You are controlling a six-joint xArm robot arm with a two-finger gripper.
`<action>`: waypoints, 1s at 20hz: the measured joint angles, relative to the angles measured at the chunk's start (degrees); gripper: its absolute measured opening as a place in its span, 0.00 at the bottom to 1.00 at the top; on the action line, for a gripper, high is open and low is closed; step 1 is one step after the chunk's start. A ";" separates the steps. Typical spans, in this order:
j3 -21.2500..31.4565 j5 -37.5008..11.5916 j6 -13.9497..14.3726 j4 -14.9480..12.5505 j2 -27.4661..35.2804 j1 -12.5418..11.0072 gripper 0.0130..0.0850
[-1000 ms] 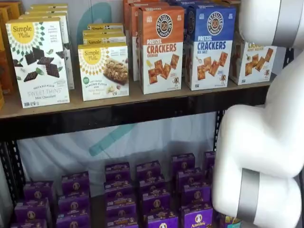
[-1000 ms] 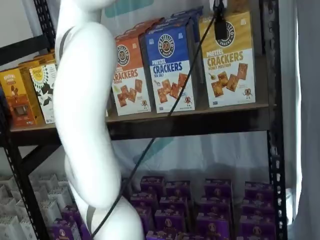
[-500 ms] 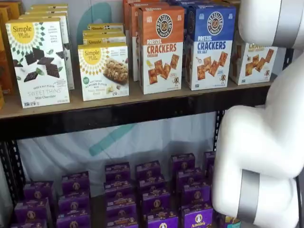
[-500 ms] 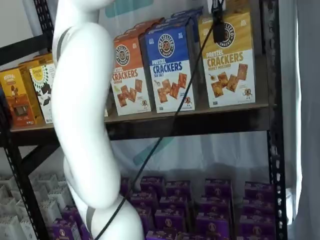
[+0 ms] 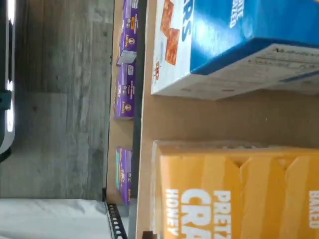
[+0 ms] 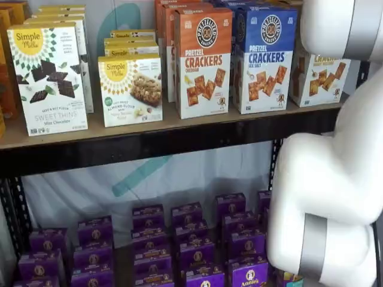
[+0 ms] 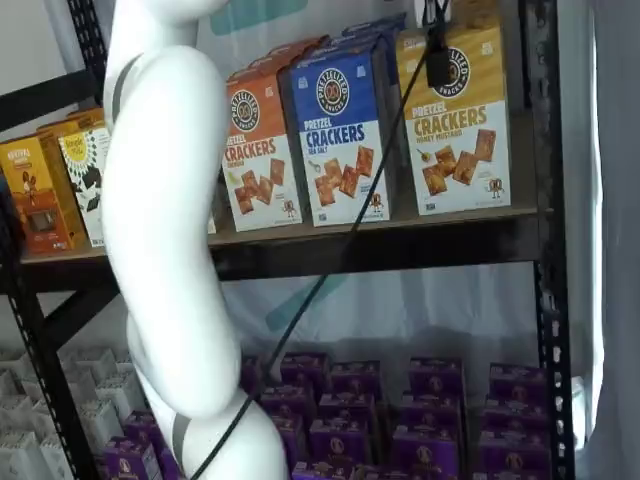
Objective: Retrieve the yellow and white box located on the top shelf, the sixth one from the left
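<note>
The yellow and white box (image 7: pixel 460 130) stands at the right end of the top shelf (image 7: pixel 400 245), beside a blue Pretzel Crackers box (image 7: pixel 345 140). In a shelf view the white arm hides part of the box (image 6: pixel 320 75). In the wrist view its yellow top (image 5: pixel 234 194) is close below the camera, with the blue box (image 5: pixel 239 45) beside it on the brown board. Only one black finger of my gripper (image 7: pixel 438 60) shows, hanging from the view's top edge with a cable, in front of the box's upper band. No gap or grip can be seen.
An orange Pretzel Crackers box (image 6: pixel 202 60) and white Simple Mills boxes (image 6: pixel 51 78) stand further left on the top shelf (image 6: pixel 149 140). Small purple boxes (image 6: pixel 191 245) fill the lower level. A black upright (image 7: pixel 545 200) stands right of the yellow box. The white arm (image 7: pixel 165 230) fills the foreground.
The arm's white elbow has shifted slightly to the left. The black finger stays in front of the yellow box's top. The boxes have not visibly moved.
</note>
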 joint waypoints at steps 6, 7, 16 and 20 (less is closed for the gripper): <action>-0.18 0.03 -0.10 -0.11 0.09 -0.05 0.61; -0.30 0.16 -0.10 -0.21 0.16 -0.05 0.61; -1.09 2.39 -0.56 0.11 -0.61 -0.94 0.61; 0.22 3.13 -1.14 0.29 -2.68 -1.68 0.61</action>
